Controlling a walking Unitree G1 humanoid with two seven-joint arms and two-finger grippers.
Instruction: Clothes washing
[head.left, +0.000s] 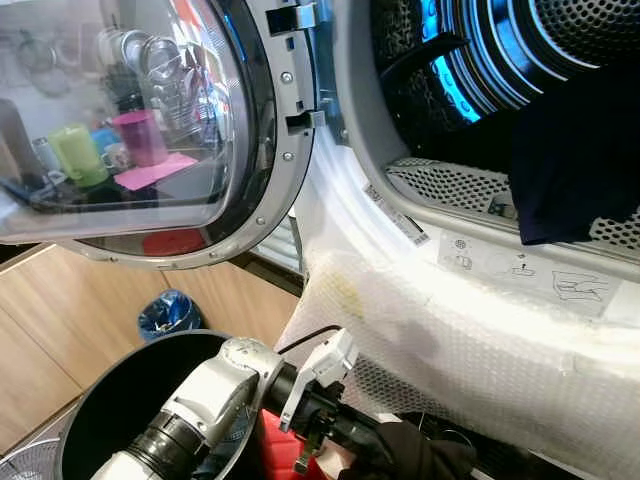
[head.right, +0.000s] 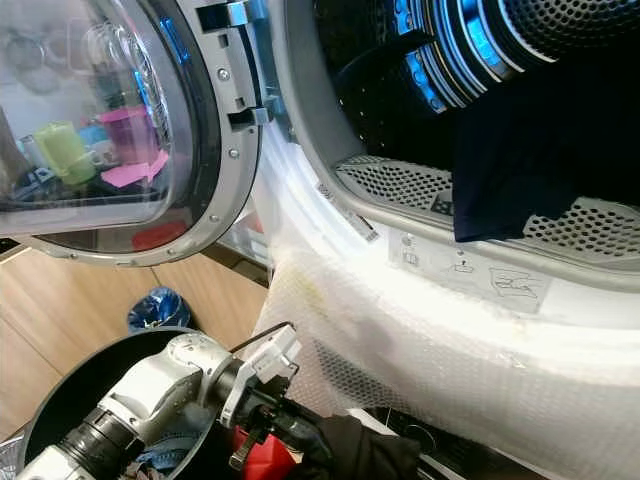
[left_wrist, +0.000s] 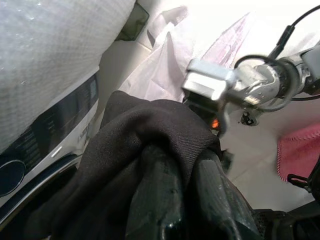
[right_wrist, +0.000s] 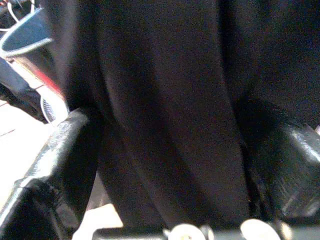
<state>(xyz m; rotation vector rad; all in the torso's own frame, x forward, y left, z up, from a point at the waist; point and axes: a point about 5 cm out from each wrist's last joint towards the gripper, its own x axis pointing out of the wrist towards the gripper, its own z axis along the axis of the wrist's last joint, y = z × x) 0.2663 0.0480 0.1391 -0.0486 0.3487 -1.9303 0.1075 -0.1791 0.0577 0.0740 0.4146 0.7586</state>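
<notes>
My left gripper (head.left: 345, 445) is low in front of the washing machine, shut on a black garment (head.left: 425, 452). In the left wrist view the black cloth (left_wrist: 135, 145) drapes over both fingers (left_wrist: 157, 200). In the right wrist view the same kind of black cloth (right_wrist: 170, 110) hangs between the right gripper's fingers (right_wrist: 50, 165), which stand wide apart. Beyond the cloth, the left wrist view shows a silver wrist (left_wrist: 235, 85) with cables. A dark navy garment (head.left: 575, 150) hangs over the lip of the open drum (head.left: 470, 60).
The round glass door (head.left: 140, 120) is swung open to the left. Bubble wrap (head.left: 480, 340) covers the machine's front below the opening. A black tub (head.left: 130, 400) stands at lower left, something red (head.left: 275, 450) beside it, and a blue bag (head.left: 168, 313) in front of the wooden cabinets.
</notes>
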